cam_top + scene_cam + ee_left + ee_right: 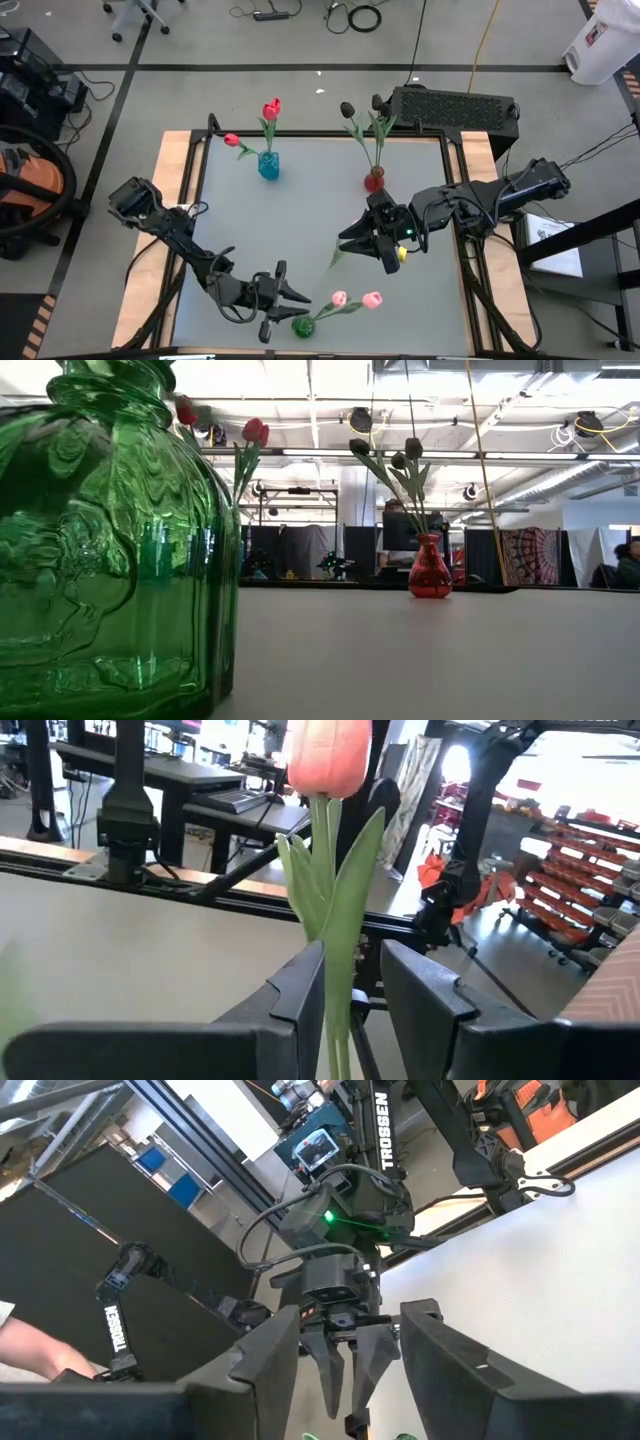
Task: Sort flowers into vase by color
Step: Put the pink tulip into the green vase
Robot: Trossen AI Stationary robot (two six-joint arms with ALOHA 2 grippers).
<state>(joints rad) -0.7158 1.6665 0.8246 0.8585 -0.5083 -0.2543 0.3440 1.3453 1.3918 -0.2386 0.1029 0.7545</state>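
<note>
Three vases on table (pixel 300 240): two at far edge, one near edge.

**Right wrist camera faces the left arm across the table**

The right gripper (pixel 350 1355) has its two dark fingers (pixel 262 1360) parted, nothing between them. Through the gap, across the pale table (pixel 560 1240), the left gripper (pixel 345 1380) points sideways with its own fingers apart, a green light glowing on the arm above it. A person's arm (pixel 25 1342) shows at the edge.
</note>
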